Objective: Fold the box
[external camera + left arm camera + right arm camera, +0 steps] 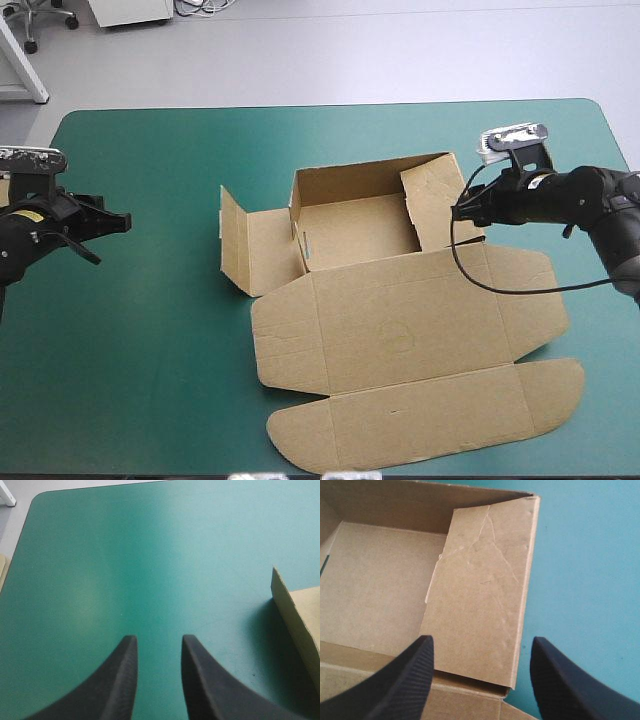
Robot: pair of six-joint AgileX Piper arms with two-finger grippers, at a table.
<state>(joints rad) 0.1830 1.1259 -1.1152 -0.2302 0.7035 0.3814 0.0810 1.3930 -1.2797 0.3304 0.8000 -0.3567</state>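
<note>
A box (350,235) cut from flat brown board lies in the middle of the table's teal-green cover (150,350), only partly formed. Its far wall stands upright. Its crumpled right side wall (435,200) is raised and leans in over the floor. The left flap (255,250) is spread out on the cover with its small end tab turned up. The broad lid (400,320) lies flat toward the table's near edge and ends in a long tuck flap with rounded corners (430,420).

The right gripper (458,212), with two curved black fingers, sits just beside the box's right corner, its tips over the raised side wall. From its own wrist, the right gripper (482,645) is spread wide and grips nothing. The creased side wall (480,595) stands ahead of it and shows between the two fingers, with the box's floor to one side and bare cover (590,555) to the other. Whether either finger touches the board cannot be told.

The left gripper (112,235) is near the table's left edge, well apart from the box. In its wrist view the left gripper (159,645) has a narrow gap between the fingers, with nothing in it. Bare cover (150,555) lies ahead, and an edge of the box (300,610) shows off to one side.
</note>
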